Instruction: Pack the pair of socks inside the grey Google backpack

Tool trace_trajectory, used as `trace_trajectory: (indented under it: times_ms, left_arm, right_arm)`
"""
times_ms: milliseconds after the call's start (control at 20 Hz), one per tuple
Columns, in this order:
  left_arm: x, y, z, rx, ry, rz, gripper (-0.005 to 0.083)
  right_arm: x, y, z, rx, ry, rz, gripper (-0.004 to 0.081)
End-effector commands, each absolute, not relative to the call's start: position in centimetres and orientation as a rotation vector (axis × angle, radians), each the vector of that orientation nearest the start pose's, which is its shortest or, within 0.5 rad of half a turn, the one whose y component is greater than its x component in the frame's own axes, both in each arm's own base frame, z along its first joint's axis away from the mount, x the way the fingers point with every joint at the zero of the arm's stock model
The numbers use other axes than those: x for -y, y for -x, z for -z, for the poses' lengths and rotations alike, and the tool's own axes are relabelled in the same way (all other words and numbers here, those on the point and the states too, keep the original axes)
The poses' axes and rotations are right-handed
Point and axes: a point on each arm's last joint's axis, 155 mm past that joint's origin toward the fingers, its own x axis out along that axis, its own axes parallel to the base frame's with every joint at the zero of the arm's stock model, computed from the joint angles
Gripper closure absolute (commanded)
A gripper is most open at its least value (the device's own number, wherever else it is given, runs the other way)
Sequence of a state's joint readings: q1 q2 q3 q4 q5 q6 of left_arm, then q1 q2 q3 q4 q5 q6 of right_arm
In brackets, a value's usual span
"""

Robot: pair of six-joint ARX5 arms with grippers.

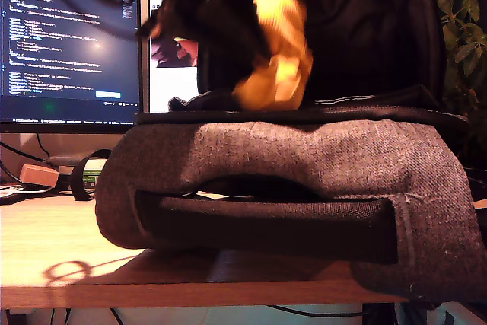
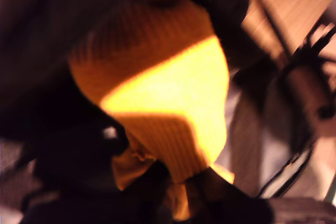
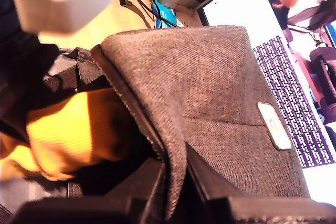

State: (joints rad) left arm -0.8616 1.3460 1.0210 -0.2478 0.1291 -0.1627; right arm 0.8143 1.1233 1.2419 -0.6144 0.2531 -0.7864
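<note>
Our first gripper [image 1: 251, 43] holds the socks [image 1: 278, 51] clamped above the backpack [image 1: 304, 165] mouth. Our second gripper [image 3: 173, 182] pinches the backpack's flap edge, keeping the mouth open.

Wooden desk [image 1: 68, 245] — glowing monitor [image 1: 68, 36], leafy plant [image 1: 460, 28] behind.

1. The exterior view sits low at the table [image 1: 68, 249] edge, level, close to the grey Google backpack [image 1: 304, 165], facing the monitors behind.
2. My first wrist view presses close on the pair of socks [image 2: 163, 108], blurred.
3. My second wrist view looks along the backpack's flap [image 3: 210, 108]; all three share the socks.
</note>
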Motion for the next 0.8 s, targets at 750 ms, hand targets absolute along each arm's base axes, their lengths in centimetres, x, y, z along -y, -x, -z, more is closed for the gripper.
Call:
trace_trajectory:
  times_ms: [750]
  left_arm:
    - [35.0, -30.7, -21.5, -0.564, 0.216, 0.728, 0.0793]
  right_arm:
    - [-23.1, -27.7, -33.2, -0.144, 0.981, -0.690, 0.0781]
